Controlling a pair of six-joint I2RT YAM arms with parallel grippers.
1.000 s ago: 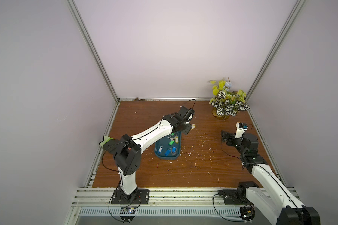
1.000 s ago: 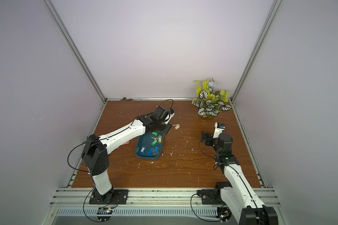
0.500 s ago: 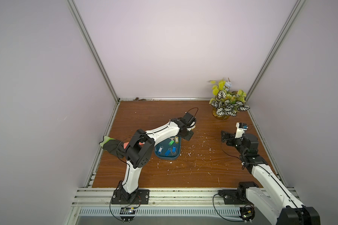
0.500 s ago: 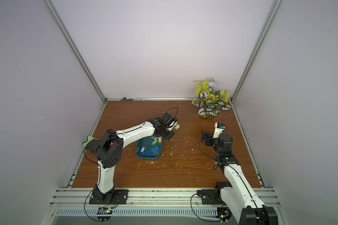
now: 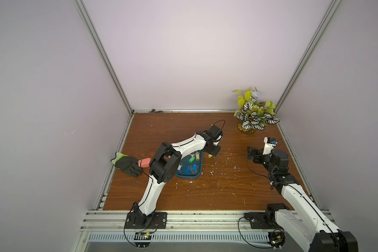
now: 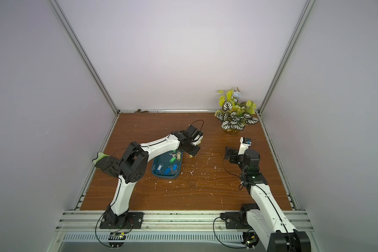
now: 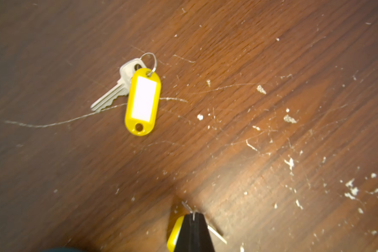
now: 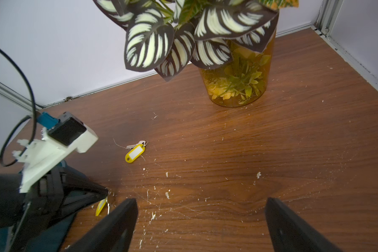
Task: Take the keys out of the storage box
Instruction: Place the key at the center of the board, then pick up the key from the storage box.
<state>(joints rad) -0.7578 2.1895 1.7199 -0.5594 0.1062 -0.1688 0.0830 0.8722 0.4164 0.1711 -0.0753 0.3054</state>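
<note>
The storage box [image 5: 188, 176] [image 6: 165, 177], a dark teal tub, sits left of centre in both top views. Several keys with green, blue and yellow tags [image 5: 191, 160] [image 6: 172, 160] lie in it. My left gripper [image 5: 212, 153] [image 6: 192, 153] [image 7: 193, 215] [image 8: 105, 194] is just off the box's right rim. It is shut on a key's ring, and the yellow tag [image 7: 174, 233] [image 8: 100, 207] dangles low over the wood. Another yellow-tagged key [image 7: 143, 101] [image 8: 135, 152] lies on the table beyond it. My right gripper [image 5: 250, 153] [image 6: 228, 153] [image 8: 201, 218] hangs open and holds nothing, far right.
A potted plant [image 5: 254, 117] [image 8: 236, 83] stands in the back right corner. A black-and-green glove [image 5: 127, 165] and a red-orange piece [image 5: 145, 162] lie by the left wall. White crumbs [image 5: 214, 170] litter the wood between box and right arm.
The left arm's elbow has sunk and moved right and toward the back. Its gripper, holding the yellow-tagged key, has dropped toward the table beside the box's right rim. The right arm has stayed still.
</note>
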